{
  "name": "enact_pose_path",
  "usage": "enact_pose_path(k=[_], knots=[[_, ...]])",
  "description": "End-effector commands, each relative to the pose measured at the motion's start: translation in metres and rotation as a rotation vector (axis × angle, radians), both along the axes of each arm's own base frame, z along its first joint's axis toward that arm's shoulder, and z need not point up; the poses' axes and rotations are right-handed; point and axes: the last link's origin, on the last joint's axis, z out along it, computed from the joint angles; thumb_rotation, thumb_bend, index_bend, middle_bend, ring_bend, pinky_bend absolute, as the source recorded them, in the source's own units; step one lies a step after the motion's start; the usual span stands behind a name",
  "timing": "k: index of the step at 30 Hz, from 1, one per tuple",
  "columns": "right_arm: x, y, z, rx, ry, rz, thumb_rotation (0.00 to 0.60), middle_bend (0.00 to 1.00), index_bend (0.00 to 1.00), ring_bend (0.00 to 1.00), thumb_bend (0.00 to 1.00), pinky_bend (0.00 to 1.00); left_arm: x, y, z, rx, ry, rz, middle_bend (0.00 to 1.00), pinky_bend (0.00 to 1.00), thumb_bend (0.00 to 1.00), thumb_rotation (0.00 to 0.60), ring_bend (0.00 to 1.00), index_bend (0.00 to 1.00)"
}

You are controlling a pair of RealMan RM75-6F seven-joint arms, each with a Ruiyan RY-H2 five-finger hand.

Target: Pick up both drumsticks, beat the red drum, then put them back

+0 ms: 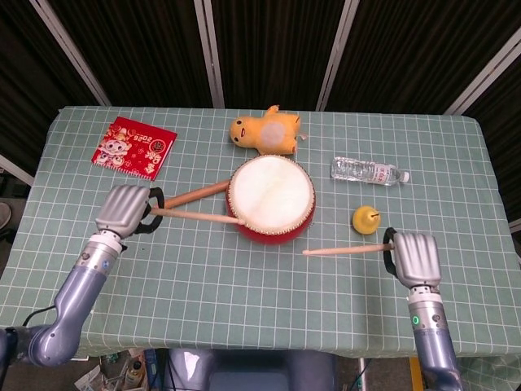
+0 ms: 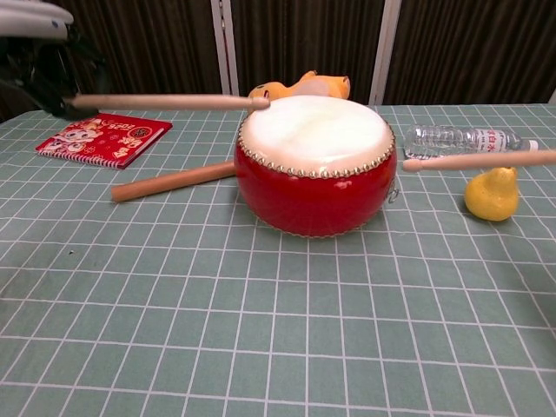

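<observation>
The red drum [image 1: 271, 198] with its white skin stands mid-table, also in the chest view [image 2: 314, 165]. My left hand [image 1: 126, 210] grips a thin drumstick [image 1: 195, 217] that points right, its tip by the drum's left rim. In the chest view that hand [image 2: 36, 52] is raised at the top left and the stick [image 2: 165, 102] is level in the air. My right hand [image 1: 415, 257] holds the other drumstick [image 1: 342, 249], which points left, in front of and to the right of the drum; the chest view shows only this stick [image 2: 478, 160].
A thicker wooden rod [image 1: 191, 195] lies on the cloth left of the drum. A yellow pear [image 1: 365, 218] sits close under the right stick. A water bottle [image 1: 368, 171], a yellow plush toy [image 1: 264, 133] and a red booklet [image 1: 134, 147] lie further back.
</observation>
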Motion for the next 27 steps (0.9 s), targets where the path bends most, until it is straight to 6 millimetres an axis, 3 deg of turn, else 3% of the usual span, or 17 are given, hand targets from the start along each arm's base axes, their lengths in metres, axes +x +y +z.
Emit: enact_pose_path(k=[1,5,10,16,21,27], knots=[[-0.017,0.015,-0.012,0.031,0.023,-0.032,0.6,1.0,0.95,1.0,0.77,1.0,-0.011,-0.023,-0.026,-0.058,-0.009,0.013,1.0,1.0,0.58,0.6,1.0,0.78],[-0.042,0.025,-0.033,0.069,0.052,-0.087,0.6,1.0,0.95,1.0,0.77,1.0,-0.028,-0.039,-0.068,-0.122,0.012,0.035,1.0,1.0,0.58,0.6,1.0,0.78],[-0.054,0.022,-0.046,0.077,0.062,-0.104,0.6,1.0,0.95,1.0,0.77,1.0,-0.037,-0.037,-0.1,-0.121,0.036,0.068,1.0,1.0,0.58,0.6,1.0,0.77],[-0.058,0.02,-0.049,0.08,0.071,-0.113,0.6,1.0,0.94,1.0,0.77,1.0,-0.039,-0.032,-0.113,-0.132,0.067,0.075,1.0,1.0,0.56,0.6,1.0,0.74],[-0.06,0.022,-0.052,0.101,0.097,-0.111,0.6,1.0,0.75,1.0,0.73,1.0,-0.045,-0.03,-0.112,-0.136,0.118,0.074,1.0,1.0,0.42,0.6,1.0,0.57],[-0.062,0.026,-0.059,0.149,0.13,-0.13,0.6,1.0,0.45,1.0,0.48,1.0,-0.055,-0.028,-0.104,-0.129,0.179,0.079,1.0,1.0,0.21,0.6,1.0,0.4]])
